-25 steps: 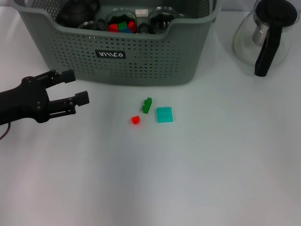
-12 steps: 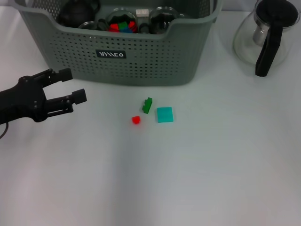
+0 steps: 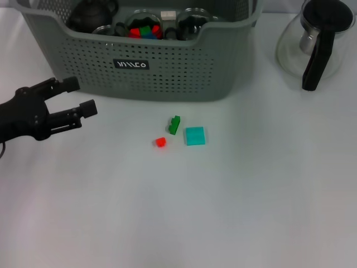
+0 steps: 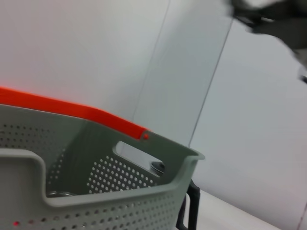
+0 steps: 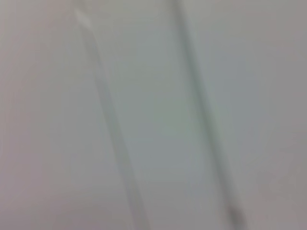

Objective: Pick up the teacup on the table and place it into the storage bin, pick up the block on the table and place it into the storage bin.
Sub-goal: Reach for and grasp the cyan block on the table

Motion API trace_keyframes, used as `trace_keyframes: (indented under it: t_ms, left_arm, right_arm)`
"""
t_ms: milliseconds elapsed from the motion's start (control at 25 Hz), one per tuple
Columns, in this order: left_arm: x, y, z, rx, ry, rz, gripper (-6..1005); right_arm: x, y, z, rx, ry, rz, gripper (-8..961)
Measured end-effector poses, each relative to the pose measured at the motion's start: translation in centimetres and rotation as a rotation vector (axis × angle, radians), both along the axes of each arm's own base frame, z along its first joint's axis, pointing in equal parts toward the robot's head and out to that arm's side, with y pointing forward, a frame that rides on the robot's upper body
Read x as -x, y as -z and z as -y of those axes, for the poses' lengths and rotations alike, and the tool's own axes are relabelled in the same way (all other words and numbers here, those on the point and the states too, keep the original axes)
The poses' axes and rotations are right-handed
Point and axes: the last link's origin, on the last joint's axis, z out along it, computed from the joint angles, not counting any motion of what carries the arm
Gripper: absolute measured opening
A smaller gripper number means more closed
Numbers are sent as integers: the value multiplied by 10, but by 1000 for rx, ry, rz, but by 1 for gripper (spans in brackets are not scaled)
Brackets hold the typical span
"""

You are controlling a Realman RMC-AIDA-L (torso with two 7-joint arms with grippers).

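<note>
The left end effector (image 3: 79,96), black with two fingers spread apart and holding nothing, hovers over the white desk (image 3: 234,206) at the left side of the head view, just in front of the left part of the large grey-green perforated plastic storage bin (image 3: 167,67). The bin stands at the far edge of the desk, its small black label with white lettering (image 3: 131,65) facing the robot; inside it lie a dark round teapot (image 3: 92,14), glass cups and some red, green and blue pieces. In front of the bin, well apart from the end effector, three blocks lie on the desk: a small dark green block (image 3: 174,124), a flat turquoise square block (image 3: 195,135) just beside it, and a tiny red block (image 3: 160,142) near both. A glass carafe with a black handle (image 3: 315,42) stands to the right of the bin. The left wrist view shows the bin's wall and cut-out handle (image 4: 136,153). The right end effector is out of sight.
</note>
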Motion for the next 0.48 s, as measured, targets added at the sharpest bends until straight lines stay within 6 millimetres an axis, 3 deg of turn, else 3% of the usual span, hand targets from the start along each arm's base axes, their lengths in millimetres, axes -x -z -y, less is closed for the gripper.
trace_keyframes:
  t_ms: [120,240,480]
  left_arm:
    - [1,-1,0,-9,-5,3,860]
    - [2,-2,0,-15,-12,3,860]
    - [4,-3,2,-22,-23,5,860]
  right_arm:
    - [-24,-11,24,89,-57,6,806]
    - [-42,-9,41,172,-86,102,806]
    - [-65,27,54,311,-23,490,804]
